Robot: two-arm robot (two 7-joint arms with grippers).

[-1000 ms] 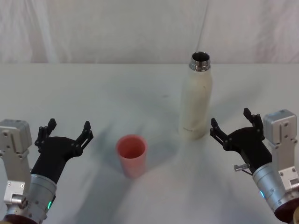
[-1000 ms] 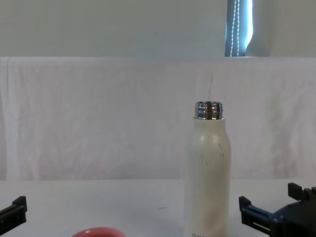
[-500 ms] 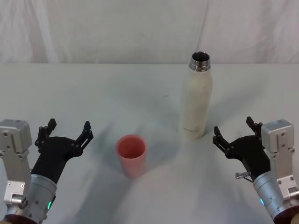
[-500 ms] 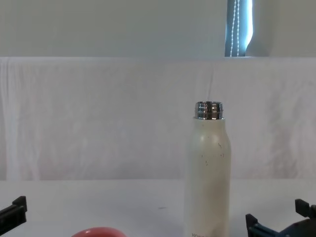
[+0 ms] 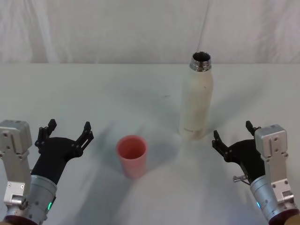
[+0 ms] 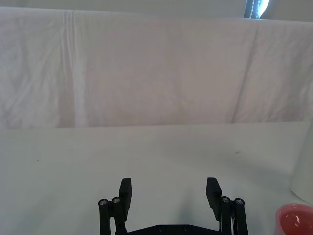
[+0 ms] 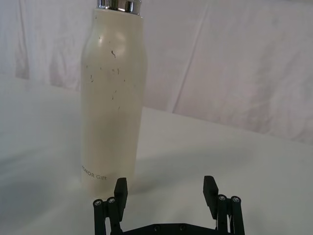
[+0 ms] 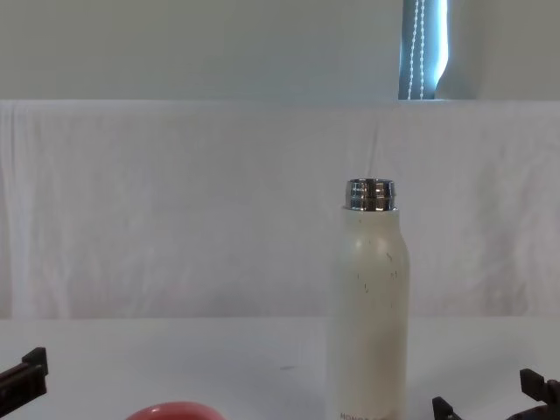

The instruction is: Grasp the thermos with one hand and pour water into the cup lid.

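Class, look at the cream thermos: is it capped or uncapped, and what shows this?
Uncapped. The thermos stands upright with its chrome threaded neck bare, and the head view shows a dark open mouth. Whether it holds water cannot be told.

White bench (image 5: 93,93), covered by a pale cloth, with a draped white backdrop rising along its far edge. Two things stand directly on it. The thermos (image 5: 197,98) stands upright right of centre, cream-white with dark specks and grey lettering near its base, its chrome neck open at the top. The cup (image 5: 132,155), pink and open-mouthed, stands upright nearer the front and left of the thermos, apart from it. Soft shadows fall on the surface around both. A small dark mark lies on the cloth between them, farther back.
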